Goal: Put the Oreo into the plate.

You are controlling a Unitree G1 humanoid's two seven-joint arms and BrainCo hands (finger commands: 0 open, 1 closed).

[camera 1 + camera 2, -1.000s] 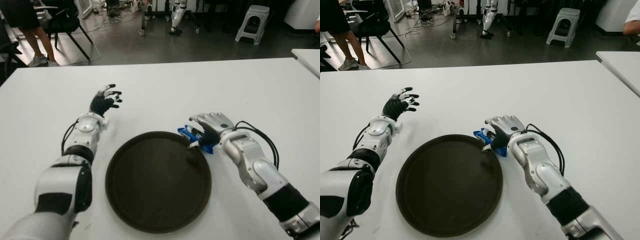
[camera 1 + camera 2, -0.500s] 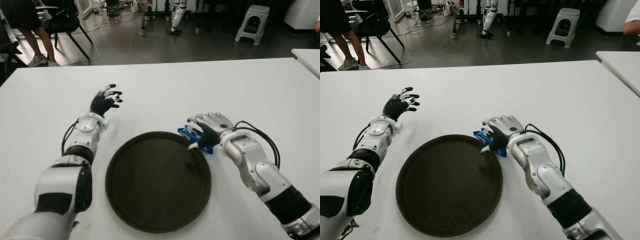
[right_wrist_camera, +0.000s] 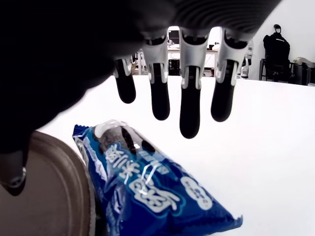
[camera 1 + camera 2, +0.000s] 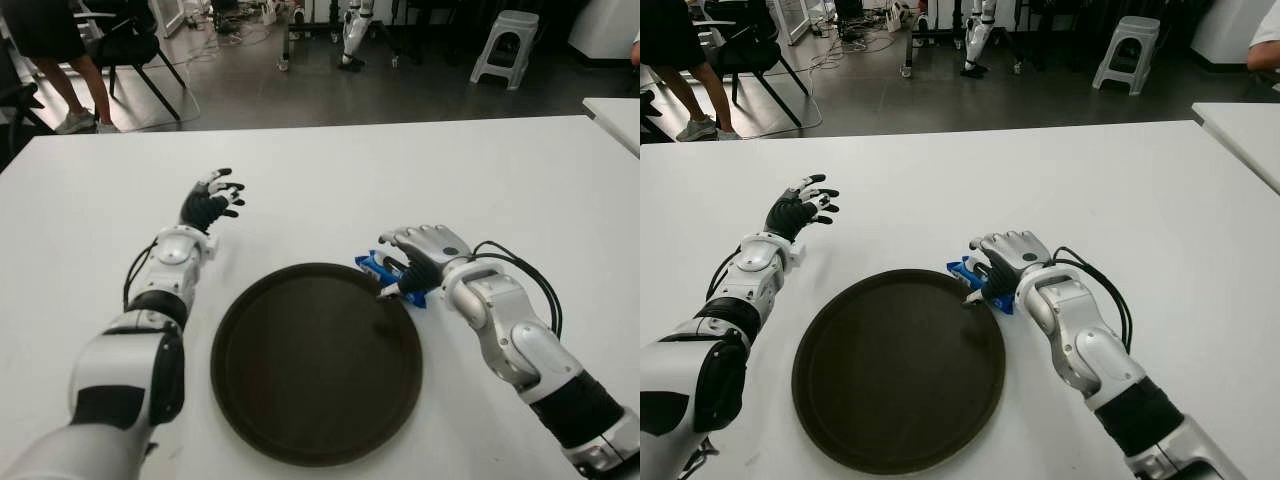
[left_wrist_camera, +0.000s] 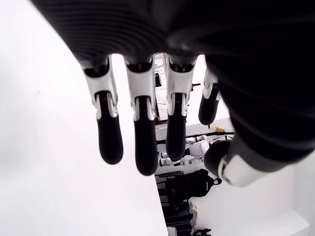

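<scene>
The left robot hand [image 4: 210, 203] shows fingers spread, empty, beside the round dark plate [image 4: 316, 361]. On the white worktop [image 4: 520, 190], just beside the plate's rim, lies the glossy blue Oreo [image 3: 147, 179] packet, lettering probably Chinese. The right robot hand [image 4: 418, 262] hovers over it, fingers extended, apparently not gripping.

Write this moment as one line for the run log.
right hand: open, over Oreo pack | pack: on table, beside plate rim | left hand: open, idle left of plate

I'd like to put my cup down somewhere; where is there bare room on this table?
The table is bare beyond both hands. It is crowded where the right hand hovers open over the Oreo pack at the plate rim; the left hand is open.
</scene>
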